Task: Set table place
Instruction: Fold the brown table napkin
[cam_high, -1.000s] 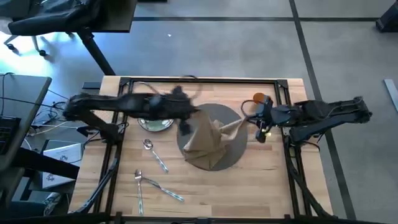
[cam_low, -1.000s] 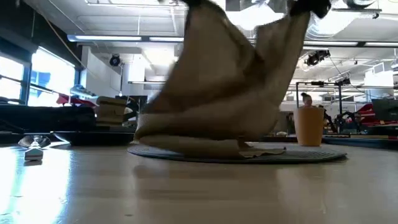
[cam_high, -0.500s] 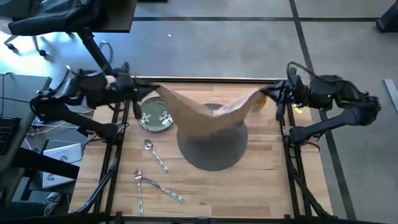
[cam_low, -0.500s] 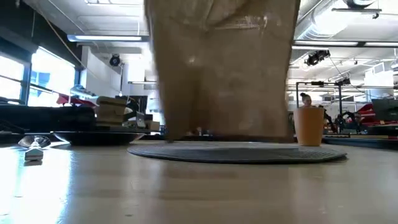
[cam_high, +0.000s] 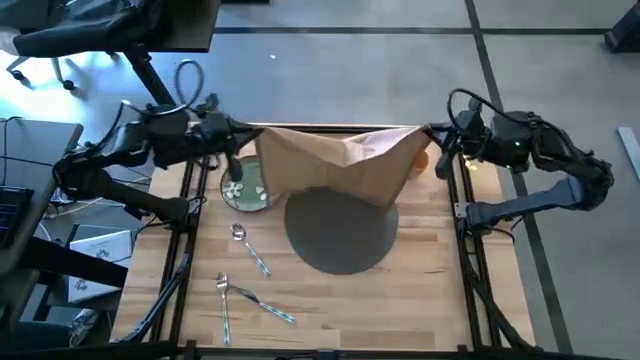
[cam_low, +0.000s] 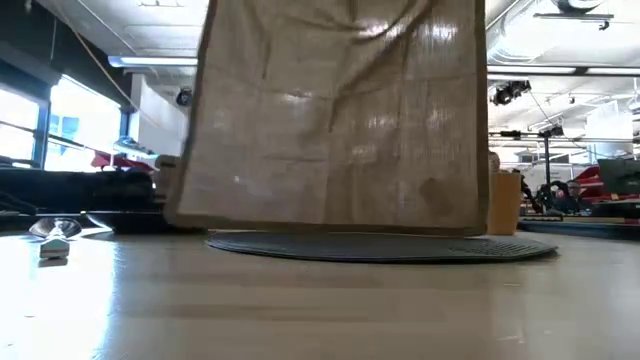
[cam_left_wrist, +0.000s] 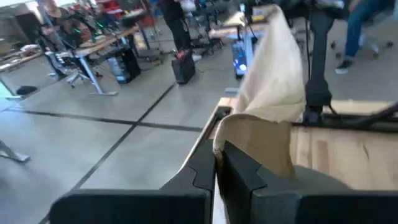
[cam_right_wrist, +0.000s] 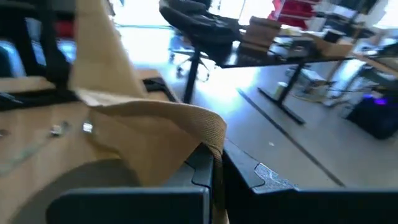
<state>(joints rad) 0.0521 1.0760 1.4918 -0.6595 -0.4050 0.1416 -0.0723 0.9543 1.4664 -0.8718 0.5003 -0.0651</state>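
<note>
— Where is the napkin (cam_high: 340, 160) hanging right now?

— It is hanging stretched out between the two arms above the far half of the bench (cam_high: 420, 270), its lower edge hovering just over the round grey mat (cam_high: 340, 235). In the low view it is filling most of the picture like a curtain.

— Who is gripping it?

— The left gripper (cam_high: 243, 133) is pinching the left top corner at the far left side of the bench, jaws closed tight on the cloth. The right gripper (cam_high: 432, 135) is pinching the other top corner at the far right side, jaws likewise clamped on it.

— And the rest of the setting?

— The green plate (cam_high: 245, 187) is sitting left of the mat, partly under the cloth's edge. A spoon (cam_high: 250, 248) is lying nearer the front, and a fork (cam_high: 223, 305) and a knife (cam_high: 262, 305) are lying near the front left. The orange cup (cam_high: 421, 163) is peeking out behind the napkin's right edge.
</note>
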